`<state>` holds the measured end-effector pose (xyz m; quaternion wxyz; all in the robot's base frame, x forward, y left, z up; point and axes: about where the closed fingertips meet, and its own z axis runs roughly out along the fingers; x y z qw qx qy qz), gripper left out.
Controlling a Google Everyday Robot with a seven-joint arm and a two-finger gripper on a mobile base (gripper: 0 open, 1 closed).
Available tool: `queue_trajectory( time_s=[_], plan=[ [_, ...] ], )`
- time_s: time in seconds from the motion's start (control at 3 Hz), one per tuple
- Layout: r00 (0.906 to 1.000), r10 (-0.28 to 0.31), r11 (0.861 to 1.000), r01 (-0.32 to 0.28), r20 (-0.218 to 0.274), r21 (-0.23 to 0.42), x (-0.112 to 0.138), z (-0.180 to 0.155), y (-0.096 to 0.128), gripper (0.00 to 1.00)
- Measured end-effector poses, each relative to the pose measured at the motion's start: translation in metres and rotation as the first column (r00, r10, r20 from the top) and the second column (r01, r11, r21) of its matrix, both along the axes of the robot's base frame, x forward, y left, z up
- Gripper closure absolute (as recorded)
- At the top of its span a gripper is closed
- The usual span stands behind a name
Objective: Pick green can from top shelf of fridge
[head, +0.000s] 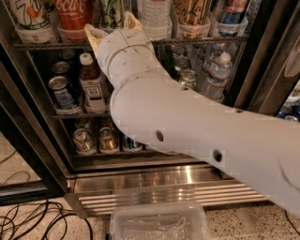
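While my white arm slants up from the lower right of the frame, my gripper sits at the top centre, against the front edge of the top shelf of the fridge. Its cream fingers stand apart, one on each side of the foot of the green can; whether they touch it I cannot tell. That can stands upright on the shelf between a red cola can and a clear water bottle.
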<state>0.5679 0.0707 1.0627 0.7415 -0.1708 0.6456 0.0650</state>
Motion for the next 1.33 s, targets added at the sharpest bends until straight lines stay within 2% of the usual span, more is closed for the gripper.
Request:
queue_trajectory(
  time_s=[0.33, 1.33],
  plan=[
    [1.0, -0.002, 1.0, 0.002, 0.006, -0.005, 0.006, 0.002, 0.001, 0.45],
    [0.999, -0.032, 0.999, 0.033, 0.03, -0.02, 0.019, 0.008, -0.003, 0.45]
  ],
)
